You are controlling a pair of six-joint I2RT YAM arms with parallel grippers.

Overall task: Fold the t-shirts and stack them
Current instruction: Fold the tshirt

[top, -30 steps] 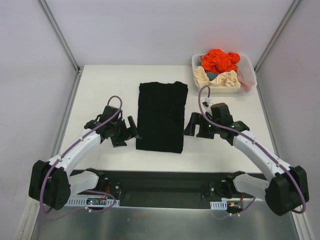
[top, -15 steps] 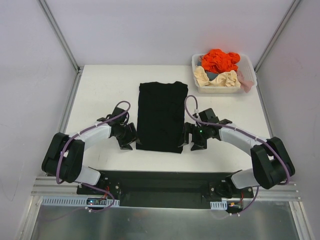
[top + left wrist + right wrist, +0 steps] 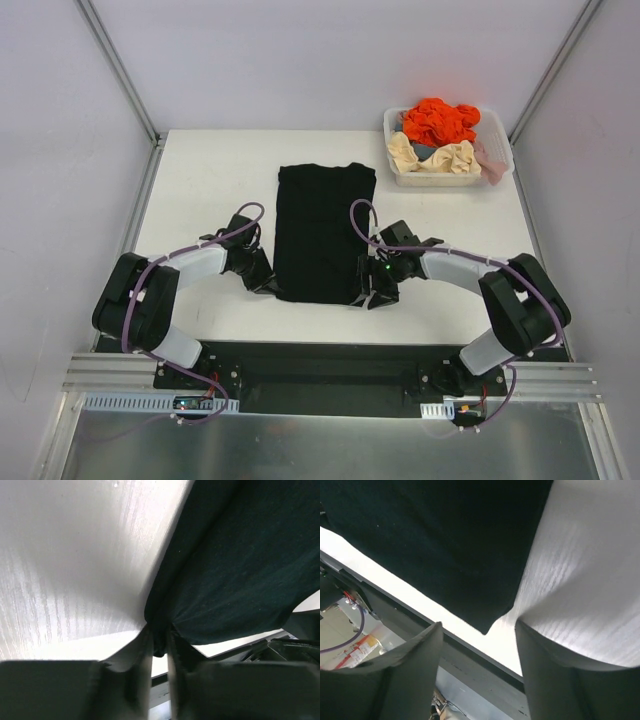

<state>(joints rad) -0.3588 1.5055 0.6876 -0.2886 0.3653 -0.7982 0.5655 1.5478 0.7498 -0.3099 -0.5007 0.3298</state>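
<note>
One black t-shirt lies flat as a narrow rectangle at the middle of the bench in the top view. A bin of loose clothes sits at 1 o'clock from it. The left gripper is at the shirt's 7 o'clock corner, and the right gripper is at its 5 o'clock corner.

From the left wrist, the left gripper is closed on that corner, with a pinch of dark cloth bunched between its fingers.

From the right wrist, the right gripper stands spread, its fingers on either side of the corner tip. The tip lies loose on the bench, not clamped.

The risk, as I judge it, is that the left side lifts before the right has closed. The hem would then rise skewed and the fold come out crooked. A shallow bite on the tip, or on the top layer alone, could also slip free mid-fold. No brand, label or writing is readable in any view.
</note>
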